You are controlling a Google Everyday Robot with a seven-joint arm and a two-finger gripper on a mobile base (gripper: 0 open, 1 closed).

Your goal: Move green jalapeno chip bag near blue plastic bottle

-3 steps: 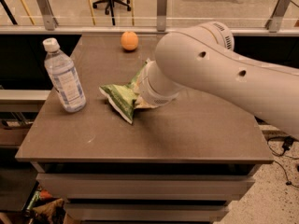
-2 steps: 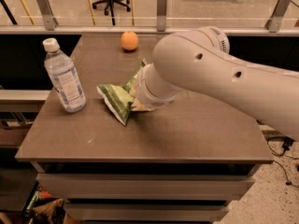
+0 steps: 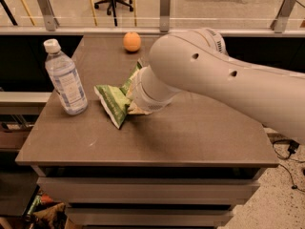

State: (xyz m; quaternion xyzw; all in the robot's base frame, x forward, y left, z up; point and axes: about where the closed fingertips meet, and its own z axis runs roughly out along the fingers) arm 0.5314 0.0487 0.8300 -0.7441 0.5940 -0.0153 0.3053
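The green jalapeno chip bag (image 3: 113, 102) lies on the brown table (image 3: 190, 132), left of centre, crumpled, with its right end under my arm. The blue plastic bottle (image 3: 66, 79) stands upright with a white cap near the table's left edge, a short gap left of the bag. My gripper (image 3: 134, 100) is at the bag's right end, hidden behind the thick white wrist (image 3: 147, 89) of my arm, which reaches in from the right.
A round orange fruit (image 3: 132, 41) sits at the back of the table. A glass railing with metal posts (image 3: 165, 8) runs behind the table. Shelves and clutter (image 3: 19, 128) are to the lower left.
My arm and the chip bag have shifted a little to the left, closer to the bottle. The bottle and the orange have not moved.
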